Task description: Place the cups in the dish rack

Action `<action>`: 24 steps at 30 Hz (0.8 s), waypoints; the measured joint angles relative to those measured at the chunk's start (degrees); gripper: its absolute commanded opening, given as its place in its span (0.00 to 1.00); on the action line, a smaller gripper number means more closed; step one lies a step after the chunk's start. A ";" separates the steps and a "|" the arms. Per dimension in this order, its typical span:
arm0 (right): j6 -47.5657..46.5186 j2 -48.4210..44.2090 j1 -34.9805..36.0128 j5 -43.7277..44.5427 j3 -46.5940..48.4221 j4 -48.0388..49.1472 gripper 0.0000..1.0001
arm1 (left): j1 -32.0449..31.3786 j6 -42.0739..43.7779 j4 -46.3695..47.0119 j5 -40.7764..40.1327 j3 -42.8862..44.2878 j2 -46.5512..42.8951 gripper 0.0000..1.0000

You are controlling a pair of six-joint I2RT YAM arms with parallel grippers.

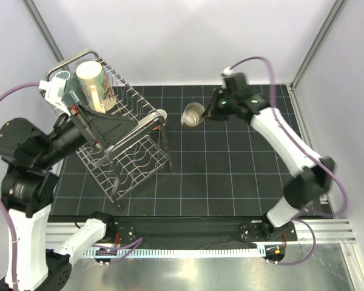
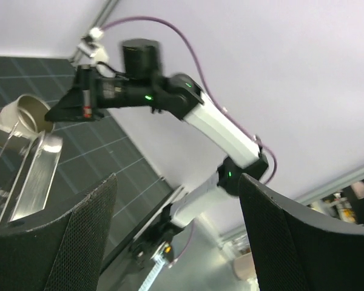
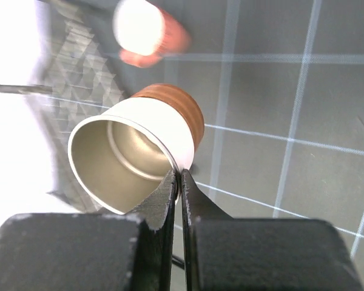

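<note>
My right gripper [image 3: 181,177] is shut on the rim of the small brown-based cup [image 3: 142,142], which it holds tilted above the black mat; the same cup [image 1: 193,114] hangs just right of the dish rack [image 1: 136,160]. A large cream mug [image 1: 97,88] sits in the rack's far end, with a grey-teal tumbler [image 1: 63,80] beside it. A salmon-pink mug [image 1: 162,114] sits at the rack's right edge, blurred in the right wrist view as the pink mug [image 3: 148,30]. My left gripper [image 1: 150,125] hovers over the rack, open and empty, its fingers [image 2: 79,236] wide apart.
The wire rack stands slanted on the left of the gridded black mat [image 1: 230,170]. My left arm lies across the rack. A metal rack part [image 2: 30,182] shows by the left fingers. White walls and frame posts [image 1: 312,42] enclose the table.
</note>
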 measured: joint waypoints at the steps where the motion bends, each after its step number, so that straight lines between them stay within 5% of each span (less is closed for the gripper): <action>1: 0.09 -4.35 -0.59 -1.18 -1.29 1.18 0.04 | -0.02 -1.46 1.99 0.44 -0.79 0.31 0.79; 12: 7.10 -39.95 -3.10 -14.38 -22.71 25.20 0.04 | -1.16 -21.59 28.06 2.03 -9.38 6.73 0.84; 14: 8.98 -44.65 -3.10 -14.73 -27.19 31.50 0.04 | -3.17 -23.52 30.75 0.85 -9.62 8.20 0.87; 15: 9.73 -46.95 -3.08 -14.47 -29.73 35.45 0.04 | -4.85 -24.22 32.02 -0.46 -9.75 8.81 0.99; 24: 13.73 -51.91 -0.63 -10.14 -35.36 53.51 0.04 | -20.11 -25.79 41.46 -7.89 -9.79 15.89 1.00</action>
